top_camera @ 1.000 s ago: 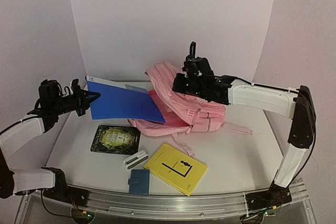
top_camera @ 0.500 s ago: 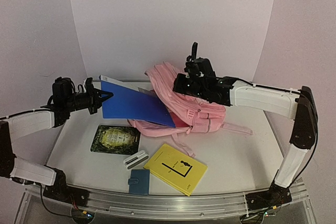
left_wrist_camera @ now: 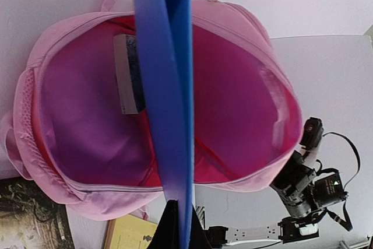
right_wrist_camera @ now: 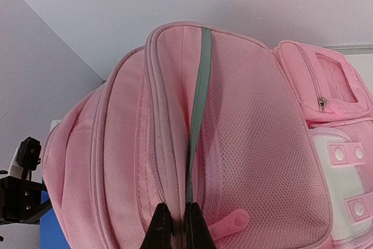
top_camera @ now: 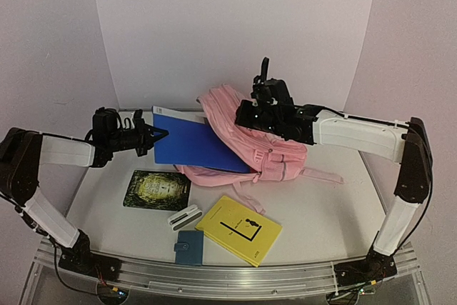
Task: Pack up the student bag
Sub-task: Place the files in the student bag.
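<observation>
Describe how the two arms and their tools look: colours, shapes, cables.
Both the left arm and right arm have smooth white tubular links joined by black joints and black bases. Thin black cables loop by the joints. The left tool and right tool are black, each with two slim tapered fingers.

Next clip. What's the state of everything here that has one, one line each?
backpack, on its side, main compartment unzipped, mouth wide open
blue folder, held off the table, far end at the backpack's mouth
left hand, shut on the blue folder
right hand, shut on the backpack's rim
book inside the backpack, closed
yellow book, closed, lying flat
dark book, closed, lying flat
blue wallet, closed
</observation>
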